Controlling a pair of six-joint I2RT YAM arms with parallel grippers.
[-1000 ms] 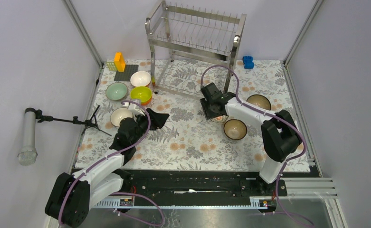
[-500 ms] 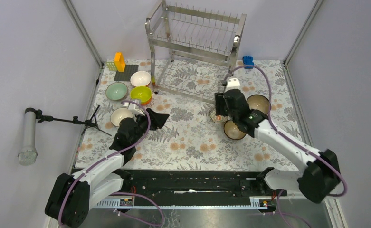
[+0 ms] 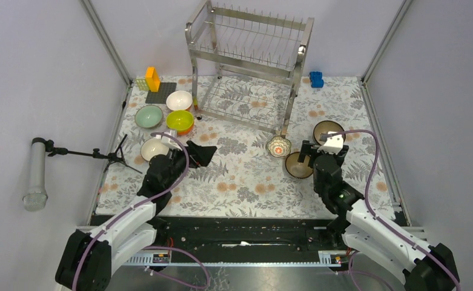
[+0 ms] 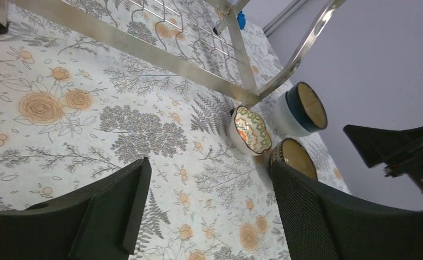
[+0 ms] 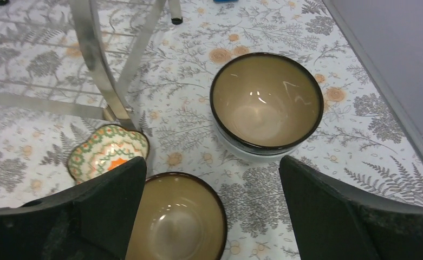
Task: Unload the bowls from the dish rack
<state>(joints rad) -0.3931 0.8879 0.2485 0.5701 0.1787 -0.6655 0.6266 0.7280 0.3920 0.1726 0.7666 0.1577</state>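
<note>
Top external view: the dish rack [image 3: 246, 60] stands at the far side of the flowered tablecloth [image 3: 240, 182], and every bowl in sight sits on the cloth. To the rack's left are a white bowl [image 3: 178, 100], a pale green bowl [image 3: 148, 116], a yellow-green bowl [image 3: 180, 119] nested in an orange one, and a cream bowl [image 3: 154, 147]. By the rack's near right leg lies a small patterned bowl [image 3: 278, 146], upright (its scalloped rim faces up), with a brown bowl [image 3: 298, 164] just beside it and a dark-rimmed tan bowl [image 3: 329, 130] a little farther back. In the right wrist view, the right gripper [image 5: 212, 168] hangs above the brown bowl, fingers spread wide and holding nothing. The left gripper [image 4: 209, 168] is likewise spread and empty, near the cream bowl and pointing across the cloth toward the patterned bowl.
</note>
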